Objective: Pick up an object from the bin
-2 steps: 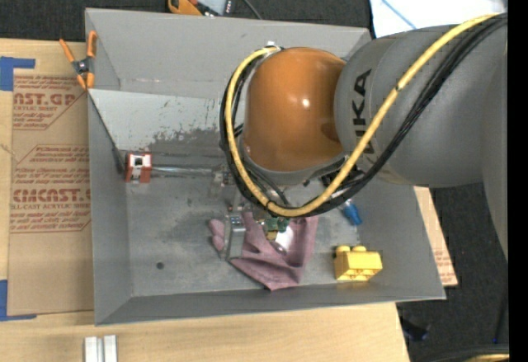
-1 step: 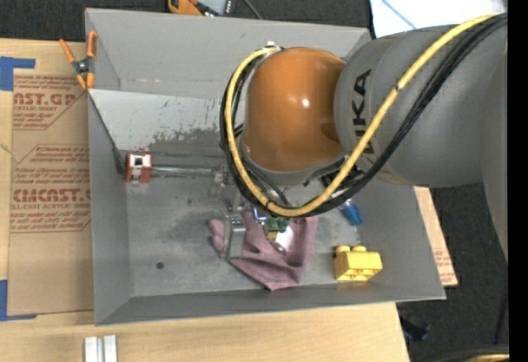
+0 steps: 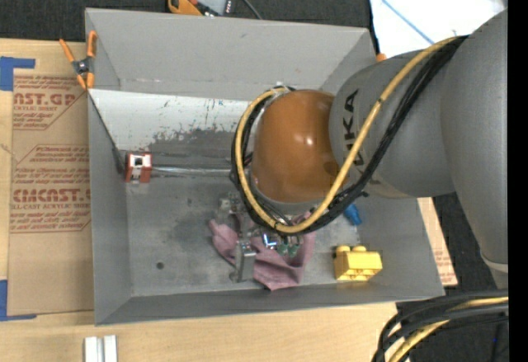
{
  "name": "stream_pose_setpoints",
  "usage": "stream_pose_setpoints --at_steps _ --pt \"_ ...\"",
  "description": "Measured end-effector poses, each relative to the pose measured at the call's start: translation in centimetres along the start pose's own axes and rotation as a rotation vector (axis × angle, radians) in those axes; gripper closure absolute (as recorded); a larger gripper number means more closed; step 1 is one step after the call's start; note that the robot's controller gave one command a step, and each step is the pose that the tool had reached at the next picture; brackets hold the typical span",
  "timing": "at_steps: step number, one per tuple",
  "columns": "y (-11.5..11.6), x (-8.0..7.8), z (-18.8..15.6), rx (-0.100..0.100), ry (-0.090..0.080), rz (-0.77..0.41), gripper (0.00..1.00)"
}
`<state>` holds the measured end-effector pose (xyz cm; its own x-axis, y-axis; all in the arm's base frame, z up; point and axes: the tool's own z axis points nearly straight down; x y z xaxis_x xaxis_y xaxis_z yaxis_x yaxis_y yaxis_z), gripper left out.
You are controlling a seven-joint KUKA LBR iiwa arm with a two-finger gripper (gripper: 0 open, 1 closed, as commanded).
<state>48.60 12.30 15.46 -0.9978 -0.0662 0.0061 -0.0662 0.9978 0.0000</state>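
Your gripper (image 3: 244, 257) at crumpled pink cloth (image 3: 279, 272), by bin (image 3: 165, 220) lower edge, yellow block (image 3: 357, 261) nr lower-right corner, grip state can't tell

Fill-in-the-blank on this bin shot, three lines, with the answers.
The end effector hangs over a crumpled cloth of ____ colour.
The toy block to the view's right of that cloth is ____.
The red and white piece sits at the ____ side of the bin, as viewed.
Missing words: pink; yellow; left.
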Motion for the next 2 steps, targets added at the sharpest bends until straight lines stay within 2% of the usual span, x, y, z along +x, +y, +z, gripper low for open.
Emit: stream_pose_setpoints --at_steps 1,2 --pt "-0.8 0.7 -0.2 -0.004 -0.017 -0.115 0.0" --pt "-2.4 0.4 0.3 -0.007 -0.017 -0.074 0.0"
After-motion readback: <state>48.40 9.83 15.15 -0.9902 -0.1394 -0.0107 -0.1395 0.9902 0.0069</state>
